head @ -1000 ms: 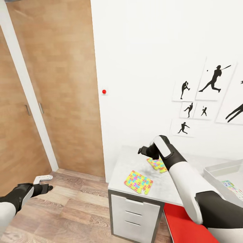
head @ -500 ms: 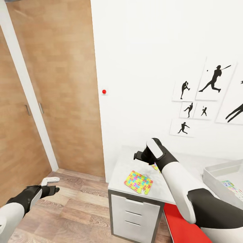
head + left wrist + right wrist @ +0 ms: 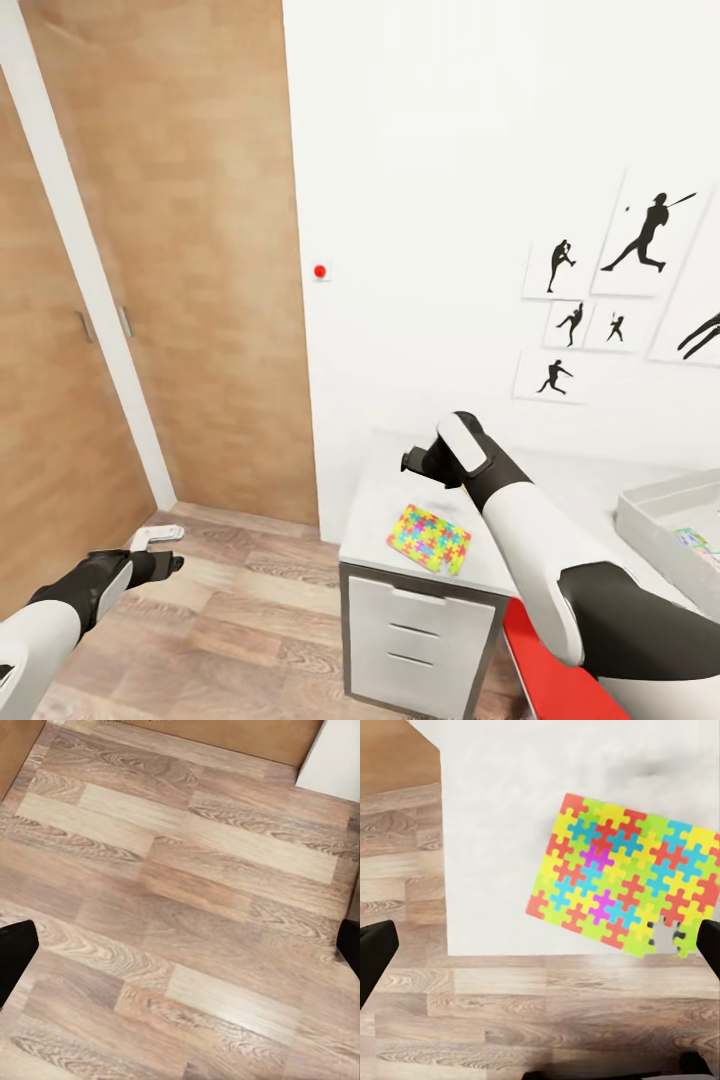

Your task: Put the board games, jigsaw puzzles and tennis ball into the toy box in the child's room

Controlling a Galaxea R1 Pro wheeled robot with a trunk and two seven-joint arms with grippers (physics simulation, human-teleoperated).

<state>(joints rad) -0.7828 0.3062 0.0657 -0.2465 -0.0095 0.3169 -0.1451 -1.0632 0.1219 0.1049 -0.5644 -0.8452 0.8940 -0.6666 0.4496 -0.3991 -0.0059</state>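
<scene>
One jigsaw puzzle (image 3: 430, 538) (image 3: 622, 889), a bright multicoloured square, lies flat near the left end of the white table (image 3: 380, 500) (image 3: 502, 825). My right gripper (image 3: 418, 462) (image 3: 540, 960) hangs open above that end, just beyond the puzzle, with nothing between its fingers. The grey toy box (image 3: 655, 525) sits at the right edge of the head view, with a colourful printed board game (image 3: 697, 545) partly visible inside. My left gripper (image 3: 163, 552) (image 3: 180, 952) is open, low over the wooden floor (image 3: 187, 870), away from the table. The tennis ball and the bed are out of view.
Wooden closet doors (image 3: 170, 250) fill the left side. The table's grey drawers (image 3: 425, 640) face me, with a red object (image 3: 560, 670) below the table beside them. Baseball silhouette posters (image 3: 600, 290) and a red dot (image 3: 320, 271) mark the white wall.
The camera has turned a little, shifting the scene right. My right arm drew back and left, now covering the far part of the table. My left gripper moved slightly right over the floor.
</scene>
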